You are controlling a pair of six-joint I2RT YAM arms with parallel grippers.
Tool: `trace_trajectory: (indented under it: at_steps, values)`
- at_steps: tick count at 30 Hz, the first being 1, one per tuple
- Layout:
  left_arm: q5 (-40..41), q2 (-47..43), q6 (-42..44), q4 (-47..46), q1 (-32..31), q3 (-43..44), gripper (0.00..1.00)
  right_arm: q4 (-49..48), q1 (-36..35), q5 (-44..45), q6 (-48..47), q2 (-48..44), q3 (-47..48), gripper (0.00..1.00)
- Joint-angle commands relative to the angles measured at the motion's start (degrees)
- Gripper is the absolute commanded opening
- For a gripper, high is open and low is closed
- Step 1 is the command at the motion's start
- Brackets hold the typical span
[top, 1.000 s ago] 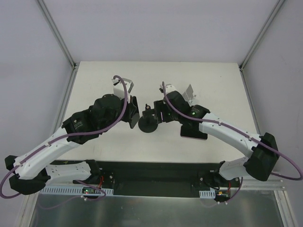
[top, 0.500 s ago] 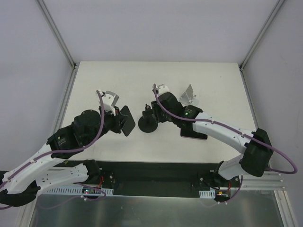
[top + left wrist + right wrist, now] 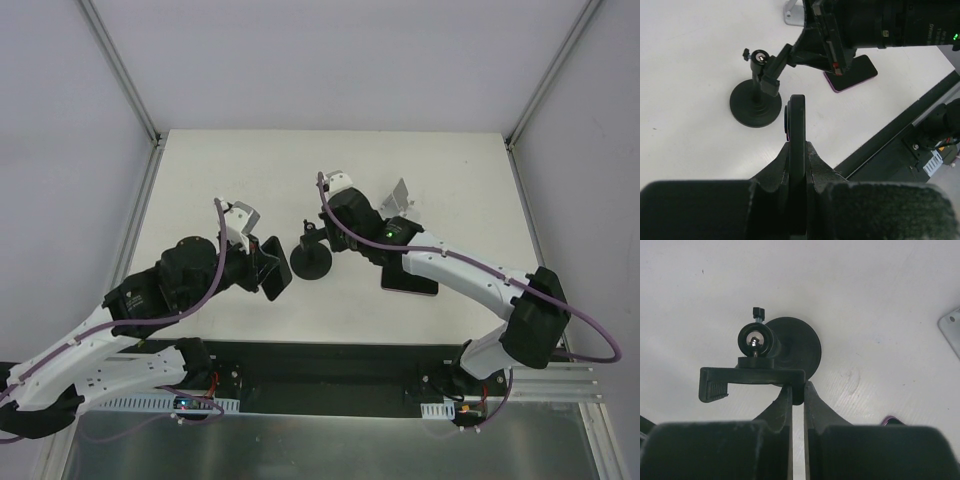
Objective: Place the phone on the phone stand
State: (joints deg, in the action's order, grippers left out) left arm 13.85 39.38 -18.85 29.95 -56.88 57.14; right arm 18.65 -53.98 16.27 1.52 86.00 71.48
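The phone stand [image 3: 313,263] is black, with a round base, a short post and a clamp bar on a ball head [image 3: 752,376]. My right gripper [image 3: 322,240] is shut on the right end of that bar [image 3: 797,388]. To the left of the stand, my left gripper [image 3: 262,262] is shut on the phone [image 3: 272,266], a thin black slab. The left wrist view shows the phone [image 3: 797,125] edge-on between the fingers, short of the stand's base [image 3: 755,104].
A second dark slab with a purple rim [image 3: 408,281] lies flat on the white table under the right forearm. A small silver bracket [image 3: 400,200] stands behind it. The black base rail [image 3: 320,362] runs along the near edge.
My right jaws have closed on the stand's clamp bar. The left arm drew back to the left with the phone, then edged right toward the stand again.
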Motion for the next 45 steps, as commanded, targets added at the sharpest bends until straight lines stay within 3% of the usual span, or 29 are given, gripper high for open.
trace_trajectory:
  at_steps: [1, 11, 22, 29, 35, 41, 45]
  values:
    - [-5.2, 0.2, 1.9, -3.1, 0.5, 1.3, 0.0, -1.6, -0.3, -0.8, -0.8, 1.0, 2.7, 0.01]
    - [-2.9, -1.7, -1.3, -13.6, 0.4, -5.5, 0.0, 0.5, -0.9, -3.8, -1.2, -1.9, 0.2, 0.01]
    - [-6.9, -5.2, 3.0, -11.9, 0.5, -4.9, 0.0, -3.5, -0.5, -9.4, -9.6, -4.7, 0.0, 0.01]
    - [-7.9, -6.6, 4.8, -8.3, 0.4, -2.1, 0.0, -5.2, -0.2, -11.3, -9.9, -5.0, -1.9, 0.01]
    - [-15.9, 0.3, 7.7, -11.7, 0.5, 0.4, 0.0, -5.4, -0.3, -13.2, -9.0, -5.5, -3.6, 0.01]
    - [-23.1, 6.9, 13.8, -21.3, 0.5, 0.0, 0.0, -0.6, 0.0, -14.9, -10.6, -2.1, 0.8, 0.01]
    - [-28.3, 9.1, 17.0, -27.8, 1.7, -1.7, 0.0, -2.2, 1.1, -22.4, -10.7, -2.5, -0.4, 0.01]
